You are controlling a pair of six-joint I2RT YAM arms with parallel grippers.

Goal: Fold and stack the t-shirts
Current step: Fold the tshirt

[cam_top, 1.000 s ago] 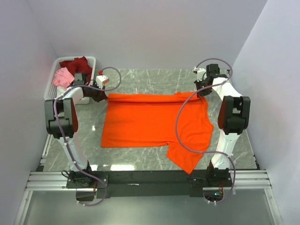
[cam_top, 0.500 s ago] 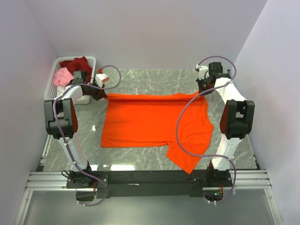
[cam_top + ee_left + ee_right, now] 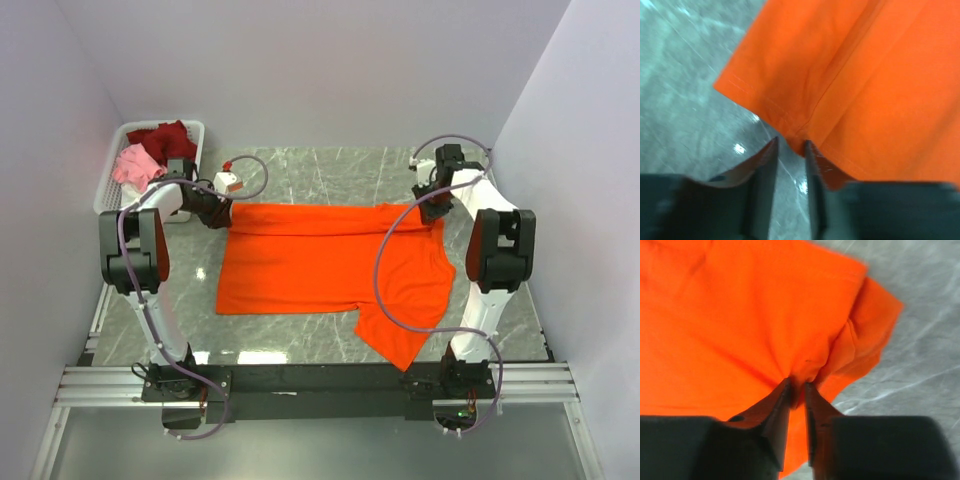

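Orange from one hand to the other: laid flat on the grey marble table (image 3: 330,165) as the orange t-shirt (image 3: 320,255). Being released at its far hem corner by the left gripper (image 3: 790,145), jaws opening. Bunched and clamped in the right gripper (image 3: 796,387) at the opposite far corner. Beyond the left gripper, heaped in the white basket (image 3: 104,192): dark red t-shirt (image 3: 165,135), pink t-shirt (image 3: 133,163).

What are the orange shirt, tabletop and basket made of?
Orange shirt: soft matte cloth, probably cotton knit; stitched hem, puckers and folds.
Tabletop: glossy grey marble look, veins and glare spots; could be laminate.
Basket: white, rigid, slotted walls; likely plastic.
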